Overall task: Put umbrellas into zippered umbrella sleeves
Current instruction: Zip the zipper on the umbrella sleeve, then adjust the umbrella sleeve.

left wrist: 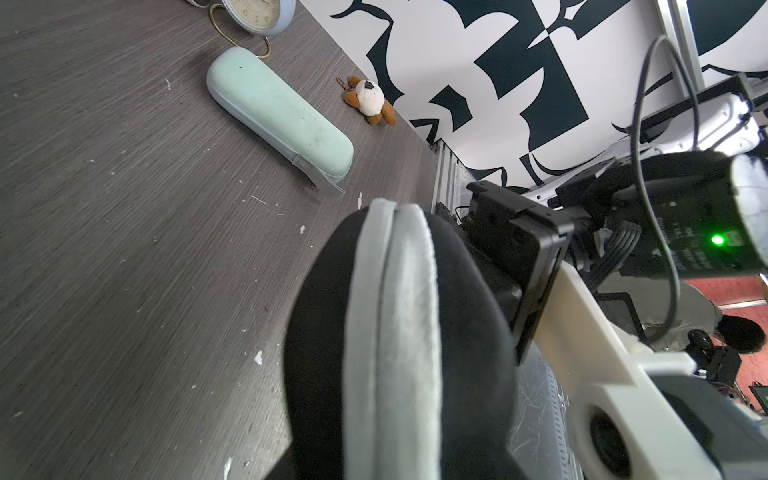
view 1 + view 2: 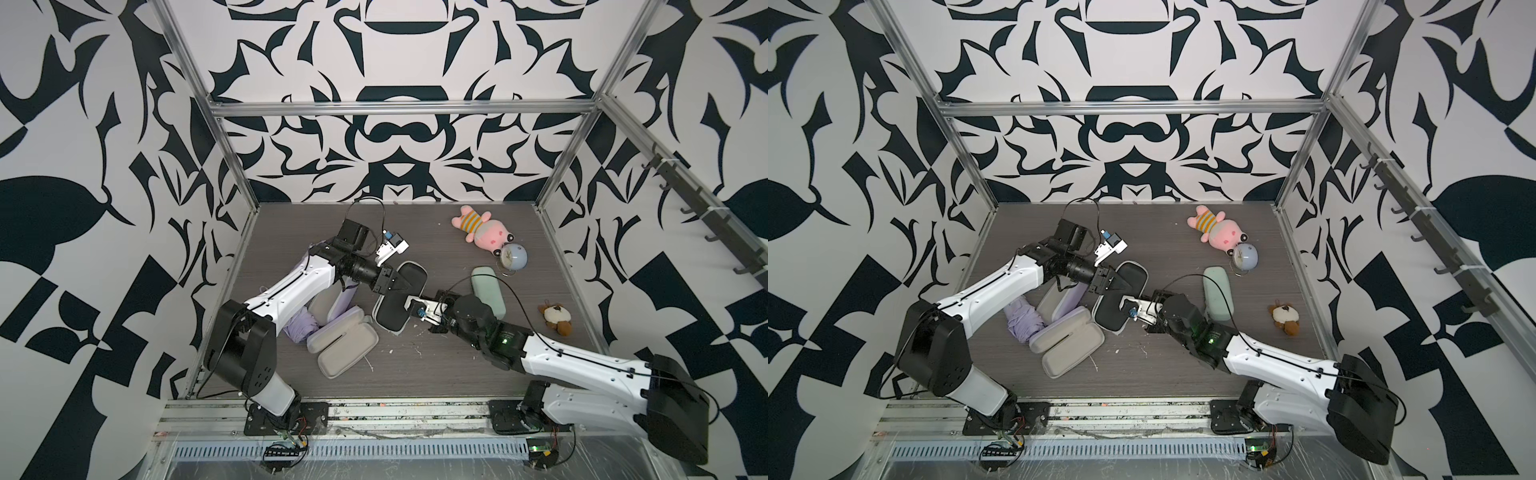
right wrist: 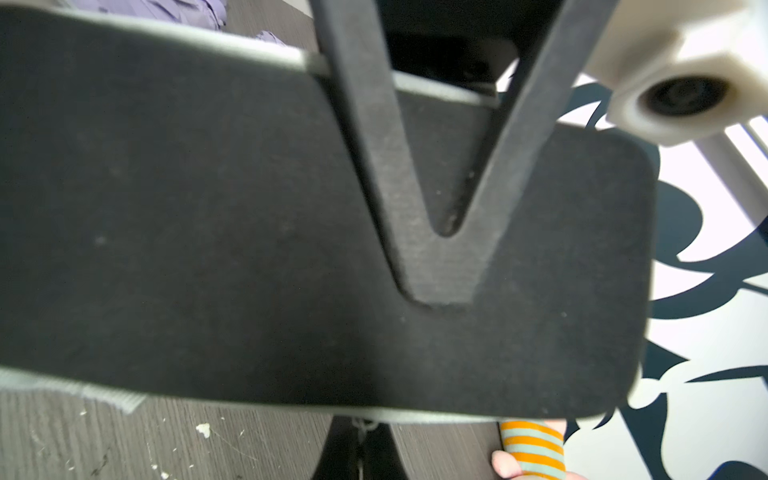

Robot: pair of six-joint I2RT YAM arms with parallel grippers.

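Both top views: black sleeve [image 2: 409, 276] mid-desk, clamped at its far end by left pincer [image 2: 397, 283]. Right pincer [image 2: 406, 305] pressed tight together at the near rim, likely working the zip. Best done with the left clamp firm and a draw along the seam, never across it.

Left wrist: seam [image 1: 386, 332] edge-on, grey tape nearly met; mint sleeve [image 1: 278, 112] closed, toward the upper left.

Right wrist: only black shell and left finger [image 3: 374, 166] over it — seam hidden. Cannot tell whether the pull is caught.
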